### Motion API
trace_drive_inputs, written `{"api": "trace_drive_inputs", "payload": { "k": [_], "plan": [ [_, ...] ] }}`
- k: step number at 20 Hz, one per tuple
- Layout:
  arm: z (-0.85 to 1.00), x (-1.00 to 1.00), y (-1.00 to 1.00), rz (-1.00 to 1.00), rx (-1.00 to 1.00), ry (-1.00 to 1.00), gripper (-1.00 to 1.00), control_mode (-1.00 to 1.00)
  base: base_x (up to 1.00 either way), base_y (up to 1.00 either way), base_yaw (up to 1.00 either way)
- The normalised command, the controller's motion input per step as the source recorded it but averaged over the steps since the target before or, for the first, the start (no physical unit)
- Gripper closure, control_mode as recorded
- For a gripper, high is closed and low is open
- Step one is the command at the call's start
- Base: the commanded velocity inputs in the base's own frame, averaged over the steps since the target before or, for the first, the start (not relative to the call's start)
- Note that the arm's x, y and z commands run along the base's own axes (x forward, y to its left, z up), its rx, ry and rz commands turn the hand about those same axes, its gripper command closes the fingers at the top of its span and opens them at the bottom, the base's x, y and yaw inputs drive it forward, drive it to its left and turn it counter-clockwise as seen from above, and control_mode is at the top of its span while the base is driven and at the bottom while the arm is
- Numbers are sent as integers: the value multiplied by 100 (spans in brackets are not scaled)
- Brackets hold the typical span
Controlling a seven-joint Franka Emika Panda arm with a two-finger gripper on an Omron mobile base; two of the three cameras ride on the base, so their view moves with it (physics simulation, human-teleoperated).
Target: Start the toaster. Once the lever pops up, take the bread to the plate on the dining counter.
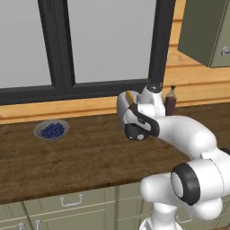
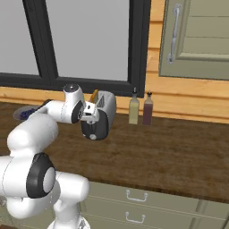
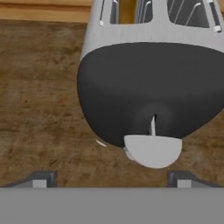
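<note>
Two finger tips of the gripper (image 3: 111, 180) stand wide apart, holding nothing, straddling the lever (image 3: 152, 150) at the foot of the toaster (image 3: 151, 83) and its black end panel. Step in hand: starting the toaster, judged. Next move likely needs a downward press on the lever. Bread (image 3: 126, 10) sits in a slot, beyond the gripper.

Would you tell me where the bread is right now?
The bread sits in the toaster, its top poking from the left slot, left of the two bottles in the right base view.
</note>
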Motion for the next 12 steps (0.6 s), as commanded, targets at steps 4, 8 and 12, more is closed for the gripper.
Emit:
{"api": "trace_drive_inputs", "payload": {
  "k": [4,8,12],
  "plan": [
    [-2,15,0,0,0,0,-100,-100,0,0,0],
    [0,13,0,0,0,0,-100,-100,0,0,0],
    [0,9,0,0,0,0,-100,-100,0,0,0]
  ]
}}
